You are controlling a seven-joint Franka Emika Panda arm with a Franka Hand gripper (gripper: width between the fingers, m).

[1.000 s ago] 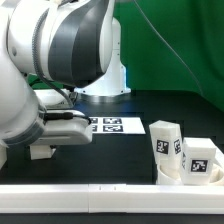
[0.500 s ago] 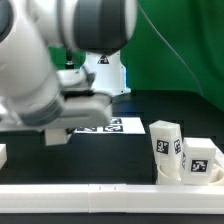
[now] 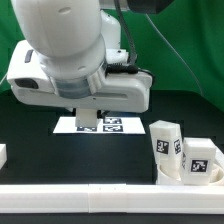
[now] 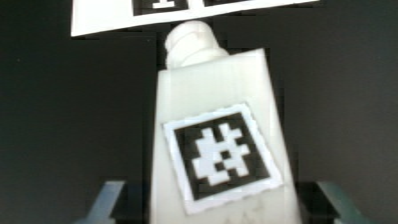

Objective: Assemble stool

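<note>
With hand (image 4: 217, 200), pinches one tagged leg (image 4: 210, 110); shows two other legs (image 3: 166, 140) (image 3: 203, 158) near table (image 3: 40, 165) edge, one marker board (image 3: 122, 127), arm (image 3: 70, 60) above hand.

No readable text; only coded square tags (image 3: 164, 146) on each leg (image 4: 210, 95), marker board (image 3: 64, 125)

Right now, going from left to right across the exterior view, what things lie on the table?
White piece at the edge → marker board → first leg → second leg.
</note>
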